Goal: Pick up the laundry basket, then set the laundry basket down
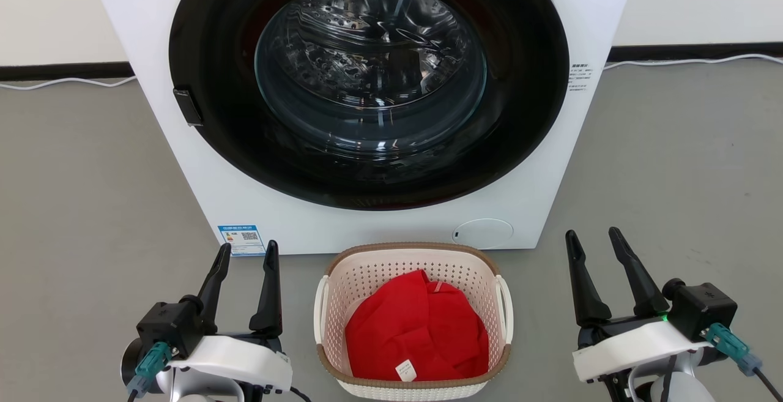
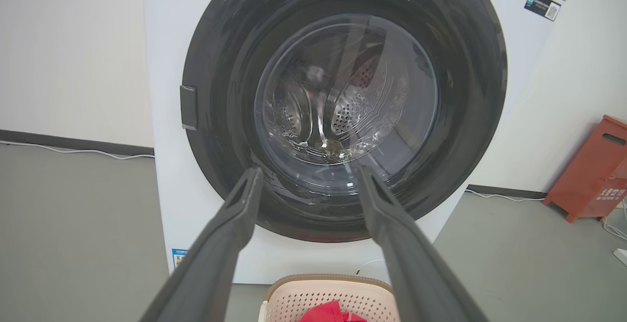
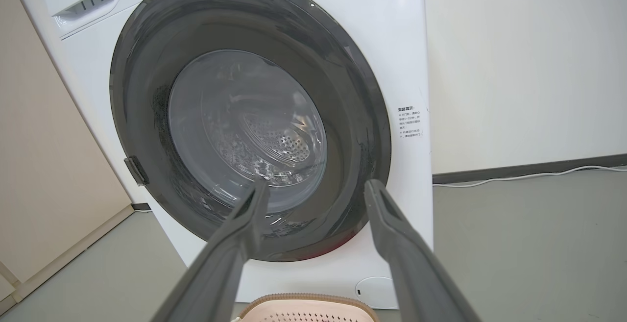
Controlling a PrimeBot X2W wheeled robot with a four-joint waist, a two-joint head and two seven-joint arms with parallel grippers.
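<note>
Head view, laundry basket (image 1: 413,254) between left gripper (image 1: 248,247) and right gripper (image 1: 592,232), both wide, left wrist view, orange box (image 2: 595,170)

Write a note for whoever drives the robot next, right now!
Left gripper: open, empty, left of the laundry basket, not touching it.
Right gripper: open, empty, right of the basket, also apart.
Basket: on the floor in front of the washer, red cloth inside.
Done: nothing, basket not lifted.
Left: probably grasp the white side handles, lift, set down.
</note>
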